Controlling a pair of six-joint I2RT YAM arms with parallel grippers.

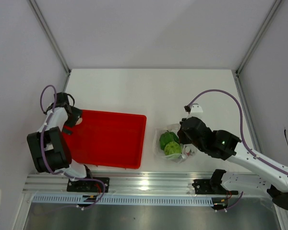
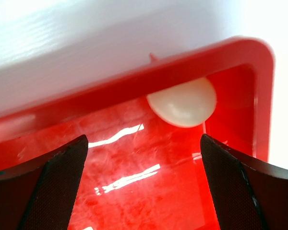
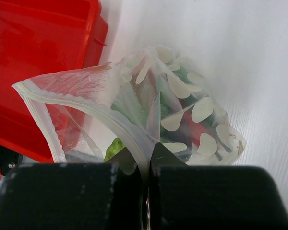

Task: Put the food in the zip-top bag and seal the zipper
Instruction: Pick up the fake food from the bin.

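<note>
The clear zip-top bag [image 1: 169,143] lies on the white table right of the red tray, with two round green vegetables [image 1: 169,140] showing inside it. In the right wrist view the bag [image 3: 182,110] holds green and red food behind pale leaf prints. Its zipper strip [image 3: 72,103] curves from the left corner down into my right gripper [image 3: 148,155], which is shut on it. The right gripper sits over the bag's right side in the top view [image 1: 189,132]. My left gripper [image 2: 144,191] is open and empty above the tray's far left corner.
The red tray [image 1: 110,139] lies left of the bag and holds one food item. The left wrist view shows a round white food item at the tray's corner [image 2: 249,62]. An aluminium rail [image 1: 144,184] runs along the near edge. White walls enclose the table.
</note>
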